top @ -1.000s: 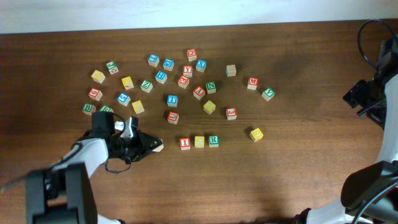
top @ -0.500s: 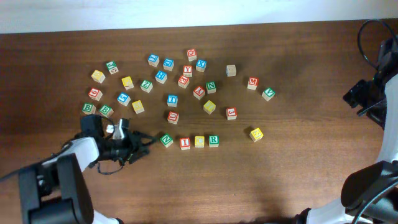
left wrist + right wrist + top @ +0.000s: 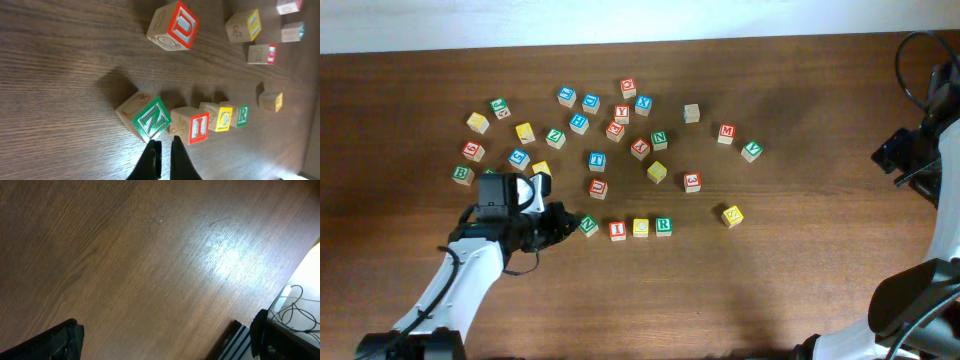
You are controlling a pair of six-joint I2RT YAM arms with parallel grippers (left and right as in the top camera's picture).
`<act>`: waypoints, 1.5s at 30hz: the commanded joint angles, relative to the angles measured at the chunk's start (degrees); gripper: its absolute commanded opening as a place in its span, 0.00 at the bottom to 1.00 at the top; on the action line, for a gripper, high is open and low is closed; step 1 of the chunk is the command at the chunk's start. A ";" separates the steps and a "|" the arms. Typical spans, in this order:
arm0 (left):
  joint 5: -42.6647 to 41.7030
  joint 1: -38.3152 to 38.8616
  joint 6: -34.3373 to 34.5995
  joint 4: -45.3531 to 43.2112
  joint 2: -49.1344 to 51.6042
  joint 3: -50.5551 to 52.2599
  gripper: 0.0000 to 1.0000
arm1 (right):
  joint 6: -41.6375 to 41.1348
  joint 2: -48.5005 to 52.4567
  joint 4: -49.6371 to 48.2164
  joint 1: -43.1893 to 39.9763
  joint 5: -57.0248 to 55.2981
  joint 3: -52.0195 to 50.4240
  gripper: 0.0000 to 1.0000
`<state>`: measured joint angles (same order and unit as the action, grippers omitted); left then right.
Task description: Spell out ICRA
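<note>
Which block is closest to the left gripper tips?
The green N cube, just ahead of the left gripper, skewed beside the red I cube; others sit farther off.

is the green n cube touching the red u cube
Apart. The left wrist view shows bare table between the green N cube and the red U cube.

left end effector | let go green N cube | now shut

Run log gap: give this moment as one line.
left gripper: shut, empty, by green N cube | right gripper: open, empty | row: I cube, C cube, R cube lined up | fourth letter: not placed
</note>
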<state>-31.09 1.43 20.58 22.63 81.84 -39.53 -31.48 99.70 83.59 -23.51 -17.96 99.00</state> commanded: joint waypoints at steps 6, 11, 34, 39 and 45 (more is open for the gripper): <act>8.48 5.75 6.84 -3.08 0.22 0.02 0.01 | -0.31 -0.61 0.02 -0.15 -0.24 0.55 0.98; 7.96 5.77 6.82 -4.00 6.99 0.02 0.00 | -0.31 -0.61 0.00 -0.15 -0.24 0.55 0.98; 29.46 3.37 7.80 3.39 7.82 0.02 0.00 | -0.31 -0.61 0.02 -0.15 -0.24 0.55 0.98; 30.84 3.37 11.19 4.15 7.85 0.02 0.00 | -0.31 -0.59 0.02 -0.15 -0.24 0.55 0.98; 19.43 -4.76 11.54 4.17 11.08 0.07 0.00 | -0.31 -0.61 0.02 -0.13 -0.24 0.55 0.98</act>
<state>-10.07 2.61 31.40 24.56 87.15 -42.98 -31.44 99.70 83.59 -23.51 -17.96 99.00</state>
